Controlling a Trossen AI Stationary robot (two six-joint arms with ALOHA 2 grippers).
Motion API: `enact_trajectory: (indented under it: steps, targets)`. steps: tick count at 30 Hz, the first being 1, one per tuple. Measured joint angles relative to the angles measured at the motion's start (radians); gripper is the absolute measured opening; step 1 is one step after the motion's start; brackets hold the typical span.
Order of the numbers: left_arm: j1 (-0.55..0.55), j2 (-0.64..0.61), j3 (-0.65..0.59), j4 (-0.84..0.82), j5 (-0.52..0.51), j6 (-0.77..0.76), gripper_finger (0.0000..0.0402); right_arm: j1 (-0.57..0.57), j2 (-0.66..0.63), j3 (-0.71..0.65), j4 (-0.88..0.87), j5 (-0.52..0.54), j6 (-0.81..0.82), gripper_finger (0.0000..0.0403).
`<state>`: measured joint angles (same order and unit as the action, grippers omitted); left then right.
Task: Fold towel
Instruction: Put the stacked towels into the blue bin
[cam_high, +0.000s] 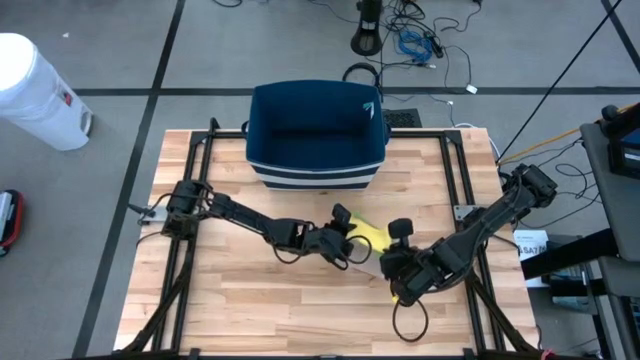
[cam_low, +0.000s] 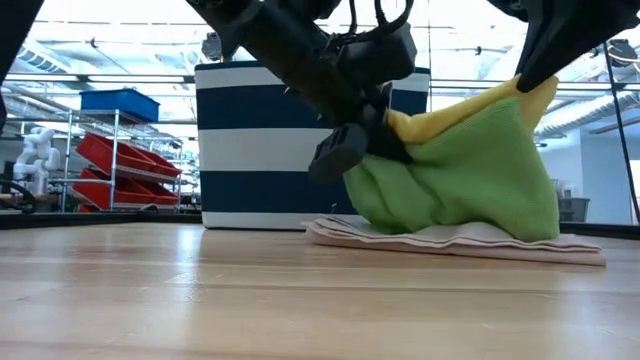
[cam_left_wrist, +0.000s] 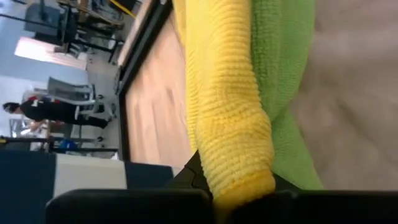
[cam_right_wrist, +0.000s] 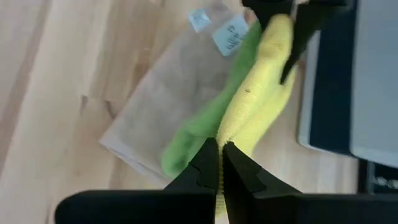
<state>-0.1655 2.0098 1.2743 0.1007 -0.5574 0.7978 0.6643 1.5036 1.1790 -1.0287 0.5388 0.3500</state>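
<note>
Both grippers, left gripper (cam_high: 345, 232) and right gripper (cam_high: 398, 268), are pinched tight on the yellow-green towel (cam_low: 470, 170), holding it raised over a beige cloth (cam_low: 460, 240) mid-table before the striped bin (cam_high: 316, 132). With only 2 thin pinches, the fabric could slip free if the arms pull apart unevenly.

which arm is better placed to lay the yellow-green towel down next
Neither alone, probably both. The left claw and the right claw each pinch one end of the yellow-green towel, lifted above the beige towel. The left, nearer the striped bin, seems marginally better to lead.
</note>
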Motion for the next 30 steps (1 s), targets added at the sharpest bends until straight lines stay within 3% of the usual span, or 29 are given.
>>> enact_trajectory:
  steps: [7,12,15,19,25,30]
  targets:
    - [-0.031,0.002,-0.003,-0.081,0.035,-0.012,0.0022,-0.001,0.000,-0.101,0.191,-0.043,-0.046,0.0002]
    - [-0.019,0.009,-0.010,-0.206,0.068,-0.060,0.0023,0.006,0.000,-0.183,0.335,-0.207,-0.066,0.0020]
    - [-0.005,0.005,-0.008,-0.265,0.094,-0.078,0.0024,-0.002,0.002,-0.228,0.428,-0.246,-0.075,0.0036]
    - [0.013,0.006,-0.008,-0.310,0.229,-0.154,0.0025,-0.003,0.010,-0.245,0.481,-0.241,-0.082,0.0066]
    - [0.003,0.005,-0.007,-0.273,0.271,-0.163,0.0025,-0.006,0.010,-0.245,0.505,-0.093,-0.140,0.0123]
    - [0.004,0.013,-0.007,-0.223,0.408,-0.165,0.0025,-0.014,0.016,-0.245,0.574,-0.038,-0.219,0.0180]
